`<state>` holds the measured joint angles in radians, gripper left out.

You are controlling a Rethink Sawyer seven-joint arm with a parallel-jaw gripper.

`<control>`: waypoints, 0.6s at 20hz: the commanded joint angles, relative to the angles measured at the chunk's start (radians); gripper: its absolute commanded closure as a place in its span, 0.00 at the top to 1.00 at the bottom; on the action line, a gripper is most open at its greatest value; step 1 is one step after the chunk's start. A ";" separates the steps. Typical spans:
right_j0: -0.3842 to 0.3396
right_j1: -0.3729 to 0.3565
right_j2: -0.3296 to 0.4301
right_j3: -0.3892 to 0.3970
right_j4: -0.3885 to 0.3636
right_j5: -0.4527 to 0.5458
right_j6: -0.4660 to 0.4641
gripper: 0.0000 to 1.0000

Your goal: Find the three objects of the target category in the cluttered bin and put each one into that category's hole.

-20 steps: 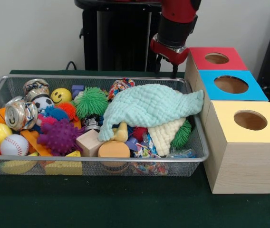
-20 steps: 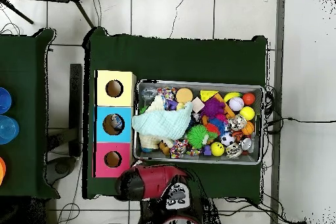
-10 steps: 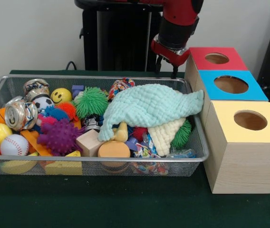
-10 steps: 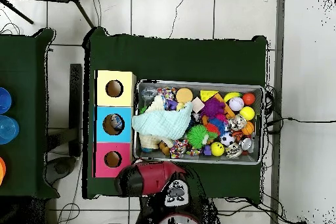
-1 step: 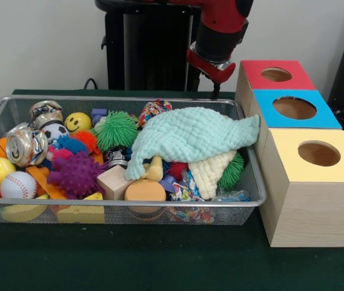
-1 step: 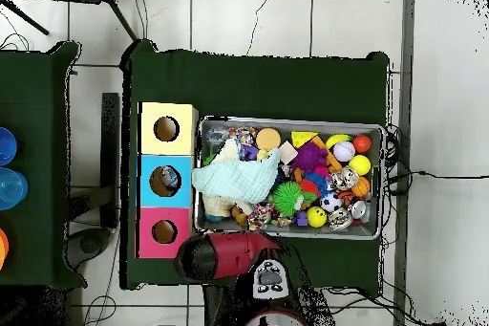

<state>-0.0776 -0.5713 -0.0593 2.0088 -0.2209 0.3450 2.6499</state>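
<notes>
Surface: dark green cloth (image 5: 160,267) is covering the table, with pale tiled floor (image 6: 287,16) showing around it in the overhead view.
Bin: wire basket (image 5: 129,209) is sitting just beside three boxes, red (image 5: 275,74), blue (image 5: 293,108) and yellow (image 5: 317,154), so drops stay short.
Clutter: mint cloth (image 5: 190,136) is draping toward 3 o'clock, hiding toys beneath; target category is unclear.
Gripper: gripper (image 5: 205,90) is hanging at the bin's 12 o'clock rim, holding nothing visible; jaws are nearly fully open.

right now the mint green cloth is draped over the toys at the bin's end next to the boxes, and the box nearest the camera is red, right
Not quite. The mint green cloth does lie over the toys at the bin's box end, but the front view shows the nearest box is yellow; red is farthest.
</notes>
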 commanded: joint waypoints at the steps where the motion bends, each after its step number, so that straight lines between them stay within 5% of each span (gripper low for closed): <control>1: -0.088 -0.067 0.130 -0.154 0.035 0.113 -0.075 1.00; 12: -0.110 -0.078 0.150 -0.165 0.006 0.133 -0.062 1.00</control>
<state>-0.1604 -0.6148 -0.0171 2.0041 -0.2213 0.4589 2.6499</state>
